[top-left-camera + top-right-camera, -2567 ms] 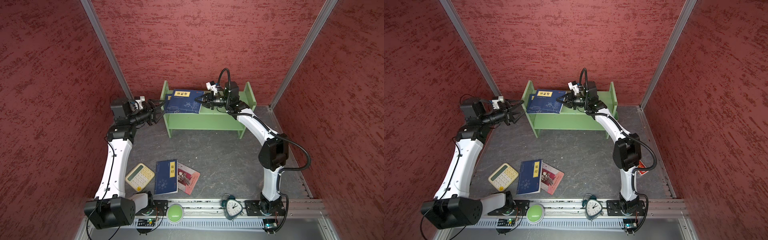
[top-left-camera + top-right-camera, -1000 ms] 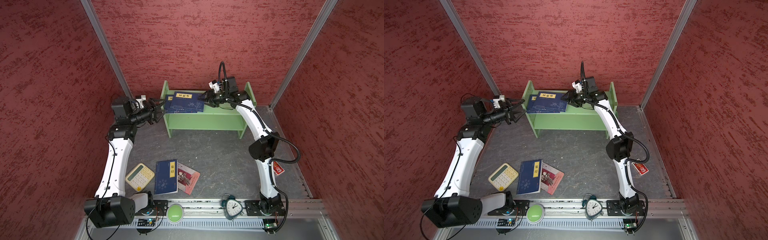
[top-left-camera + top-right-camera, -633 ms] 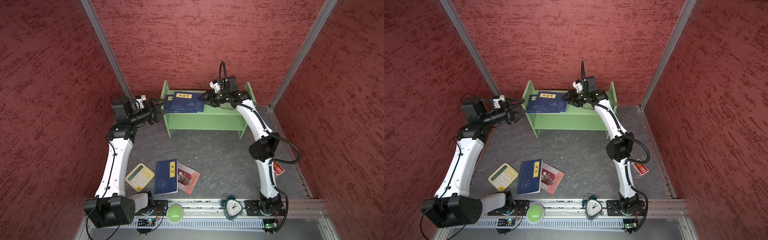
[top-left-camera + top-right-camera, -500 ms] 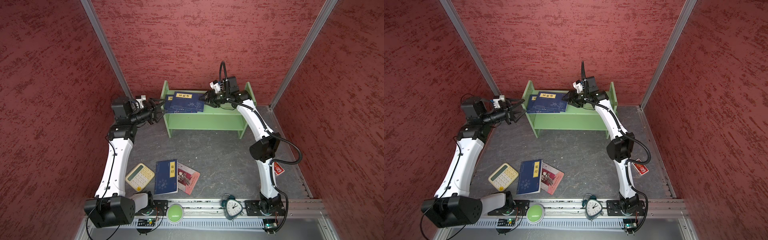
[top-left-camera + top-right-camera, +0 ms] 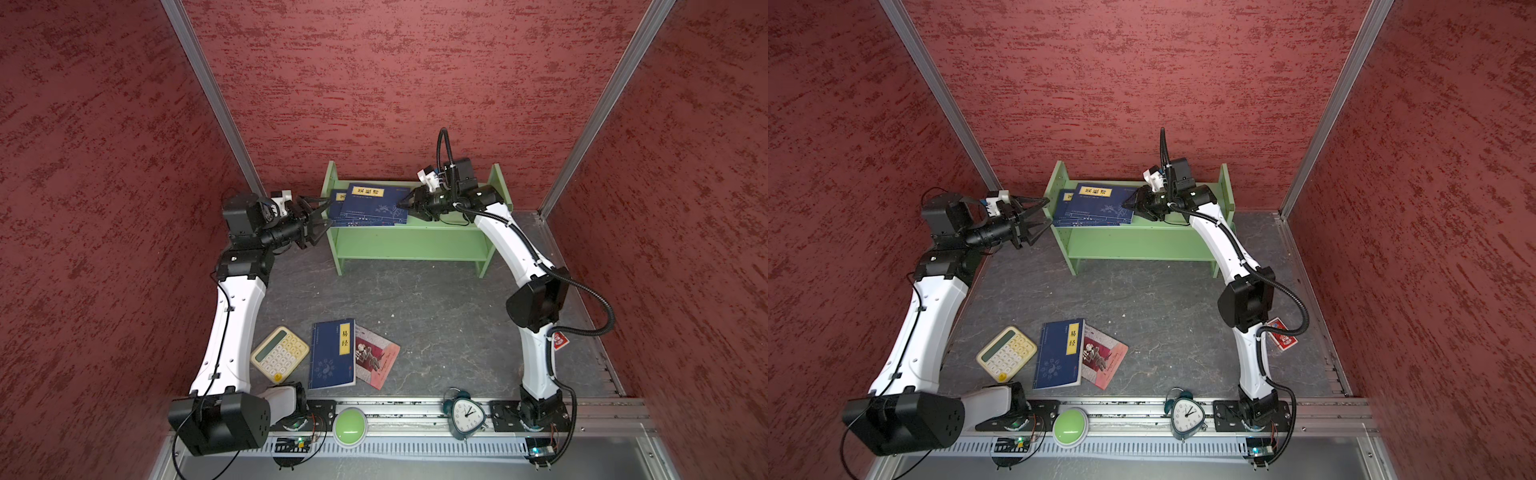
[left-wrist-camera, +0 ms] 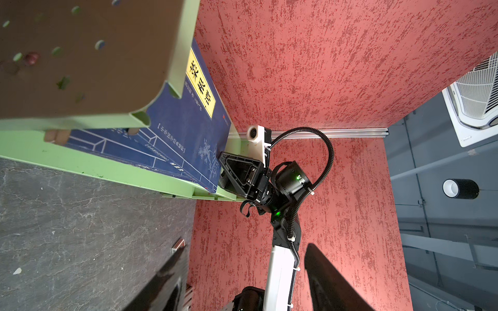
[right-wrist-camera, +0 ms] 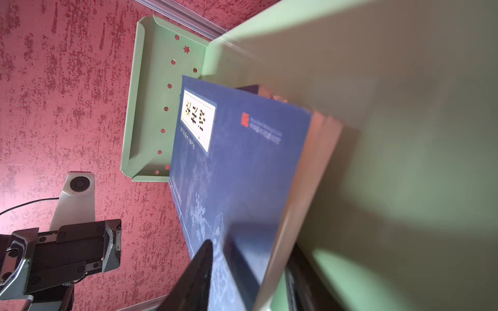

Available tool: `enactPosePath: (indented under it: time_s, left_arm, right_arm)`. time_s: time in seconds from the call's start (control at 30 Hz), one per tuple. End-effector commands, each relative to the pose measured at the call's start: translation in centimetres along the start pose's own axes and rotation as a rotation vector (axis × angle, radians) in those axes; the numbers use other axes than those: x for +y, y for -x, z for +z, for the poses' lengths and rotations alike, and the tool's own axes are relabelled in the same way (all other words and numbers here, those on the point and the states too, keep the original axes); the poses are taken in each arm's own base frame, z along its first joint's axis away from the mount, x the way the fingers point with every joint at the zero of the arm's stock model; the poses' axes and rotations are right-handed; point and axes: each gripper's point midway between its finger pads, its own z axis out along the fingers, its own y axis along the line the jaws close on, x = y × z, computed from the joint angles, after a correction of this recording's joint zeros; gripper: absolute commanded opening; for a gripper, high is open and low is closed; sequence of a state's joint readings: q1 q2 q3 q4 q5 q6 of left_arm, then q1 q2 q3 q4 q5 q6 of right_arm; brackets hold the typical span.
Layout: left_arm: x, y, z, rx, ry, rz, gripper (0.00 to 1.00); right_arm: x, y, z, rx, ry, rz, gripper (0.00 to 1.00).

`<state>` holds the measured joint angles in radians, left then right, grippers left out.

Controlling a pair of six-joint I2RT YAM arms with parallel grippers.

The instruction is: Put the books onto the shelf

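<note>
Navy books [image 5: 370, 205] on green shelf [image 5: 407, 243], upper tier

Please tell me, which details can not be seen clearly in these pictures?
Number of books in the stack on the shelf: in both top views, the top cover hides most of the lower ones.
Whether the right gripper pinches that stack: too small in top views, blurred in the right wrist view.
Red-pink book: in both top views, one side lies under the navy book.
</note>
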<state>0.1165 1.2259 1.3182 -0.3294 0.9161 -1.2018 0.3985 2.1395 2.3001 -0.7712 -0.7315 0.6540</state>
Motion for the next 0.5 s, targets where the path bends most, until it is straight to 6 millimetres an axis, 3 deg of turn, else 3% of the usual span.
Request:
enactPosePath:
  time_s: [0.0,0.1,0.47]
  left_arm:
    - [-0.1,-0.1,0.1,0.009,-0.011,0.007,0.69]
    - [-0.1,-0.1,0.1,0.010,-0.012,0.006,0.69]
    - [-0.1,0.0,0.2,0.010,-0.010,0.005,0.69]
  right_arm:
    - [1.8,0.2,-0.9,-0.029,0.033,-0.034,0.35]
    - [1.8,0.3,-0.7,-0.029,0.039,-0.034,0.24]
    - [2.9,0.3,-1.2,-0.020,0.085,-0.088,0.13]
